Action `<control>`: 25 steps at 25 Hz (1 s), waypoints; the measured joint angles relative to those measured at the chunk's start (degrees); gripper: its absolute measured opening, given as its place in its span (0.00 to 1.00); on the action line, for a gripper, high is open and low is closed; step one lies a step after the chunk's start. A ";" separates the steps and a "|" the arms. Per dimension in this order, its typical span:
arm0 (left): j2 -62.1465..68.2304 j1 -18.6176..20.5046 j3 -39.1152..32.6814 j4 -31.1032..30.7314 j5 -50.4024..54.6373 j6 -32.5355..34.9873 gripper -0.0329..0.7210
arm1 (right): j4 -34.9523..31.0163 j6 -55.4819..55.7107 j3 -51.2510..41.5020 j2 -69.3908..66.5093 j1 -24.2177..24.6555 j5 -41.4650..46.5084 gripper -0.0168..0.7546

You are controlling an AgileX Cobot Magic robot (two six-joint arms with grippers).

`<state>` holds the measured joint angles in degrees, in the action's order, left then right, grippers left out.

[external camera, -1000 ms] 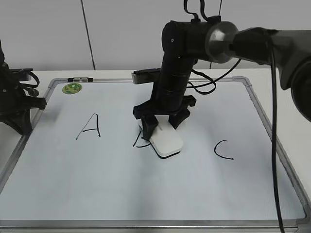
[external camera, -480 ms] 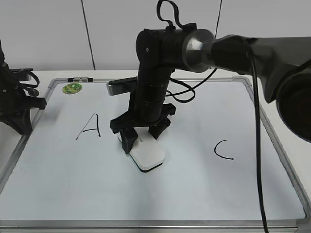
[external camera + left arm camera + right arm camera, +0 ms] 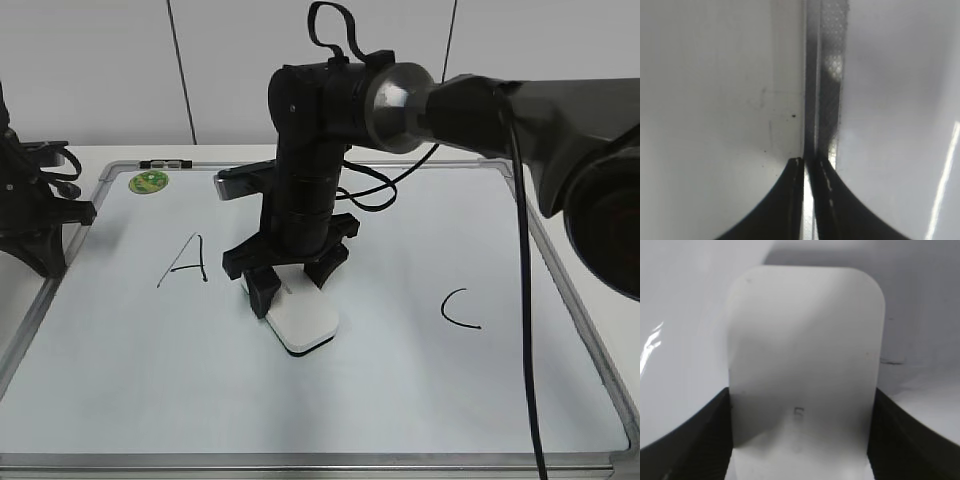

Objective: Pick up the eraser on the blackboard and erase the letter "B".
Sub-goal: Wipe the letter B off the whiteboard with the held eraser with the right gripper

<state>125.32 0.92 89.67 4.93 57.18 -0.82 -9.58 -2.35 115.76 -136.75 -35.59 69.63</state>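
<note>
My right gripper (image 3: 290,283) is squeezing the eraser (image 3: 301,321) from both sides. In the right wrist view the eraser (image 3: 802,370) fills the middle, with one of my black fingers (image 3: 695,440) pressed against each long edge. It is white on top with tiny grey letters near my end.

The eraser lies flat on the blackboard (image 3: 400,400), which is really a big white board with a silver frame on the counter (image 3: 590,170). The eraser sits near the middle of the board, between the black "A" (image 3: 184,261) on the left and the black "C" (image 3: 460,309) on the right. It is closer to the "A". I cannot see the letter "B" anywhere; my gripper and the eraser cover that spot.

A small round green magnet (image 3: 148,181) sticks near the far left corner of the board.

My left gripper (image 3: 808,165) is pinched closed and holds nothing. It hangs over the silver frame (image 3: 830,75) at the left side of the board, well apart from the eraser.
</note>
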 joint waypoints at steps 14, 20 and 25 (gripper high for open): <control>0.00 0.00 0.00 0.33 -0.10 0.00 0.08 | 0.34 0.49 0.00 0.00 0.65 0.00 0.71; 0.00 0.00 0.00 0.43 -0.20 0.00 0.08 | 0.24 0.77 0.00 0.00 0.80 0.00 0.71; 0.00 0.00 0.00 0.22 -0.20 0.00 0.08 | 0.24 0.77 0.04 0.00 0.80 0.00 0.71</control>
<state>125.32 0.92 89.67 5.15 56.99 -0.82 -9.34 -1.58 115.80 -136.75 -34.79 69.63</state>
